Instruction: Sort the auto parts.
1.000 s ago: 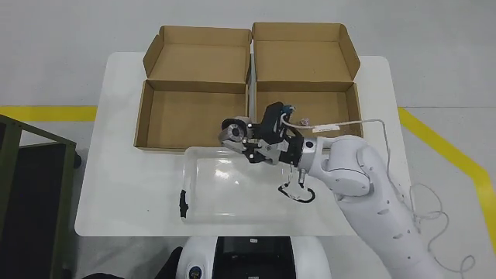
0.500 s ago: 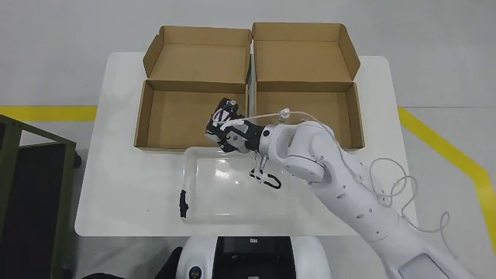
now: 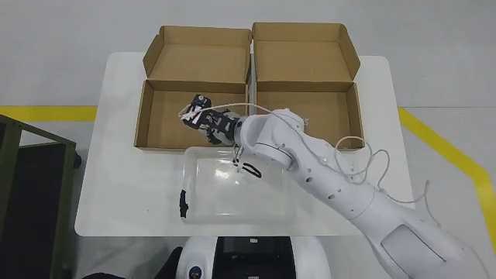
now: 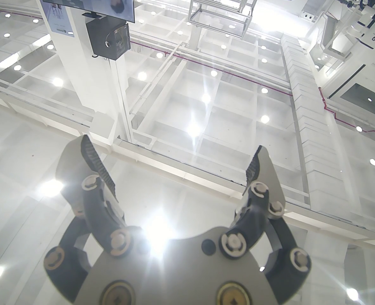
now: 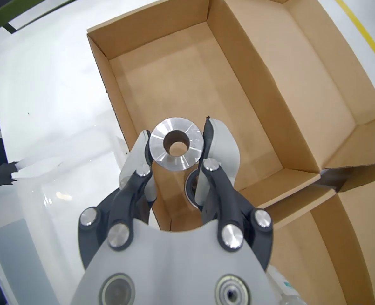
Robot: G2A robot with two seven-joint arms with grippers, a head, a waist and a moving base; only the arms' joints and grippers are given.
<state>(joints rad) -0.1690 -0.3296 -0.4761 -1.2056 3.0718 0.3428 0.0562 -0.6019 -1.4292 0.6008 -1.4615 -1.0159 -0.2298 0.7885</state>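
right gripper clamps metal ring | shiny, round, centre hole | left gripper spread apart

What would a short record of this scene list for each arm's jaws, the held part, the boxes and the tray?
right jaws: shut on a metal ring
ring position: above the left box
left jaws: open, empty, facing a ceiling
right box: open, beside the left box
tray: see-through, in front of the boxes, black part at one end
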